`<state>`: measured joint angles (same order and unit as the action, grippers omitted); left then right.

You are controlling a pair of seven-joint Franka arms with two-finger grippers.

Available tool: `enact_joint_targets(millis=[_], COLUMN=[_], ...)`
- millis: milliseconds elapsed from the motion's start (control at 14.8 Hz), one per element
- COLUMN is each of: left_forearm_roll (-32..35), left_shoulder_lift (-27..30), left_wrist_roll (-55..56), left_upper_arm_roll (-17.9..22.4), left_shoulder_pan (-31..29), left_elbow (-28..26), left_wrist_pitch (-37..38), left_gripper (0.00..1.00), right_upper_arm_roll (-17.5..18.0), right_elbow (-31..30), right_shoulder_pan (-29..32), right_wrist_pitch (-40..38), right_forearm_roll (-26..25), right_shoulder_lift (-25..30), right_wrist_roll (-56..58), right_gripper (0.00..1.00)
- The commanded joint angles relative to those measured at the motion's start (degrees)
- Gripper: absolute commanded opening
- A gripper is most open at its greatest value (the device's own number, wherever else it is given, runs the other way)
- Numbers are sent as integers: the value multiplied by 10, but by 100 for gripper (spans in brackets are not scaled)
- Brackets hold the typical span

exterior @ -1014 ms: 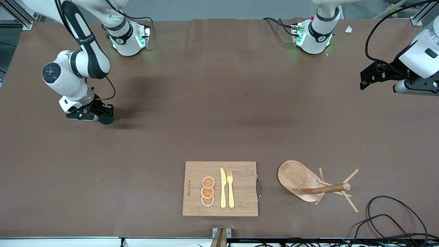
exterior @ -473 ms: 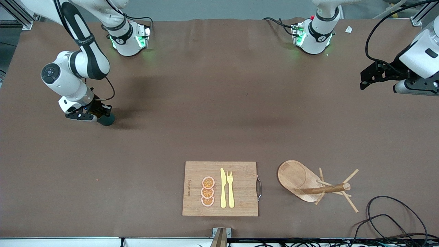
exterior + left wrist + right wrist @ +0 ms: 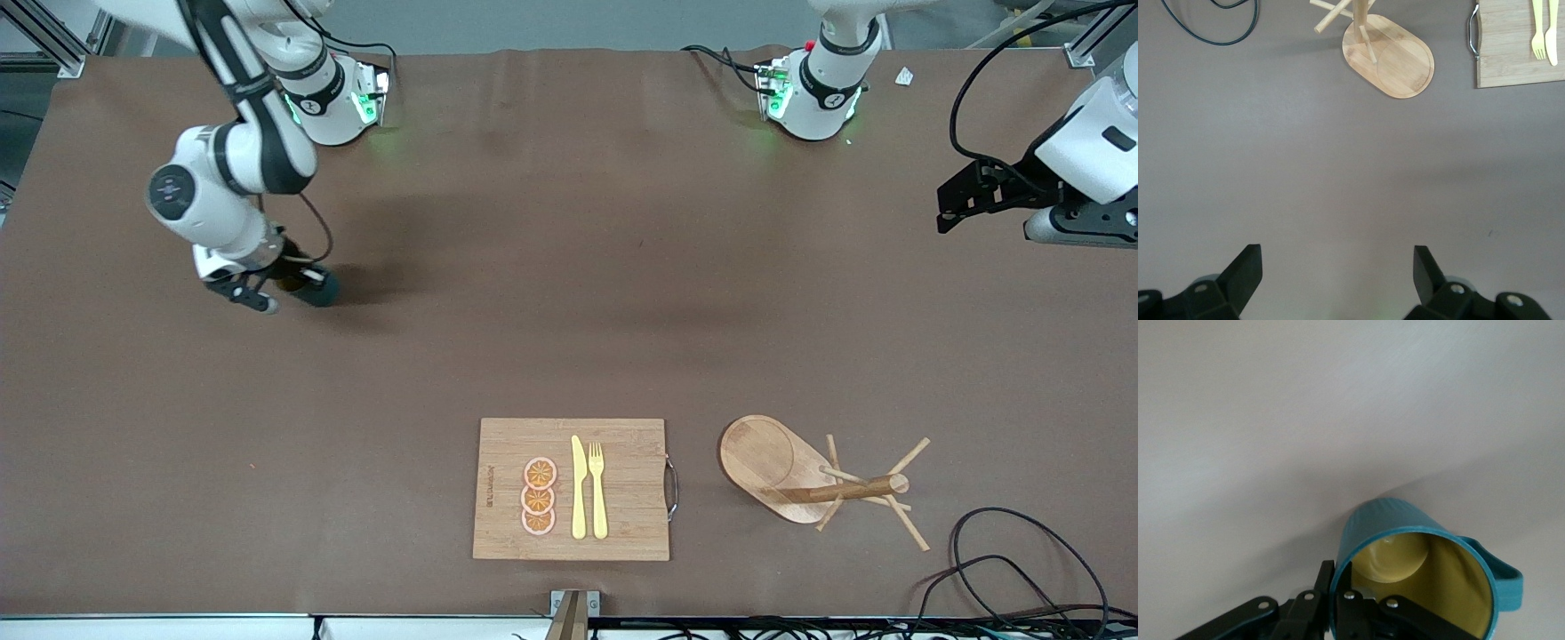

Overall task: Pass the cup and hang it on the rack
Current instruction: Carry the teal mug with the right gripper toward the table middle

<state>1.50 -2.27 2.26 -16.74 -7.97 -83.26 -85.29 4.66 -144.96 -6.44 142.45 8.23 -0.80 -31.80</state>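
Right end effector (image 3: pixel 283 289) grips the cup (image 3: pixel 318 290) by its rim.
It is over the worktop (image 3: pixel 569 311) toward the right arm's end; left end effector (image 3: pixel 1338 270) waits spread apart above bare worktop, rack (image 3: pixel 805 476) near the front camera.

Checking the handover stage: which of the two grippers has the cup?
The right gripper, toward the right arm's end of the table, grips the cup by its rim. The left gripper waits open with nothing between its fingers.

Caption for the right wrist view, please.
Right gripper pinching the rim of the teal cup, yellow inside showing, above the brown table.
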Motion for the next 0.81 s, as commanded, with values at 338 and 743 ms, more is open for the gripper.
enact_joint_targets(millis=[338, 743], left_forearm_roll=[12, 11], left_shoulder_lift=[-4, -4], left_wrist_roll=[1, -5], left_upper_arm_roll=[-2, -2], left_shoulder_pan=[1, -6], left_elbow=[12, 10], left_wrist_pitch=[7, 7], left_gripper=[100, 100], right_upper_arm_roll=[-2, -4], right_elbow=[127, 278], right_shoulder_pan=[-303, -386], right_wrist_pitch=[-41, -40], right_forearm_roll=[8, -1], right_shoulder_lift=[-29, -163], right_wrist_roll=[-502, -696], right_gripper=[0, 0])
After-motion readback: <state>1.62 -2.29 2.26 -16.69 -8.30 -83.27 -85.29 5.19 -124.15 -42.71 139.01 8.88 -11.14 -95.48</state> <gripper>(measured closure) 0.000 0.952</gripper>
